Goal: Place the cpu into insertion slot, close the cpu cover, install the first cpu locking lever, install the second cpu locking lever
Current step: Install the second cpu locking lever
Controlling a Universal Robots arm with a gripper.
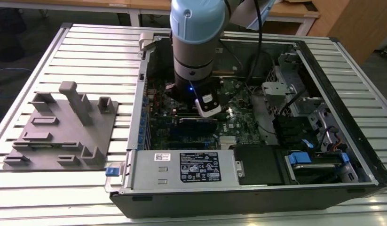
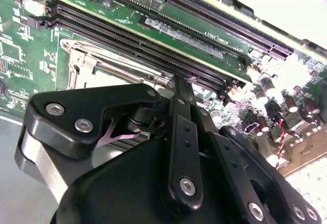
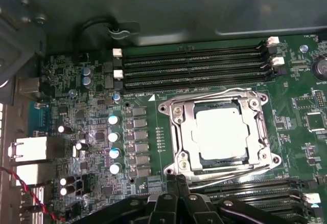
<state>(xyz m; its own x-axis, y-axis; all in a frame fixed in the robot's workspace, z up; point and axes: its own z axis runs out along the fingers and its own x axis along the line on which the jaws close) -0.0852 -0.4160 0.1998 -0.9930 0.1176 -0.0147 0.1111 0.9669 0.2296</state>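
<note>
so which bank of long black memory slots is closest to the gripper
The bank next to the gripper in the first wrist view; the gripper sits right at its end. The other bank lies beyond the cpu socket, by the case wall.

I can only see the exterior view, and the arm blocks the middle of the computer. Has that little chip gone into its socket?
Observer: Yes. In the first wrist view the cpu lies flat in the insertion slot.
Operator: Is there some lid that goes over it?
Observer: The cpu cover, a silver frame, lies down around the chip, and the chip's face shows through the cut-out.
Operator: So where is the claw?
Observer: The gripper is at the socket's edge, not over the chip, close to a thin wire locking lever. I cannot tell whether that lever is latched.
</note>
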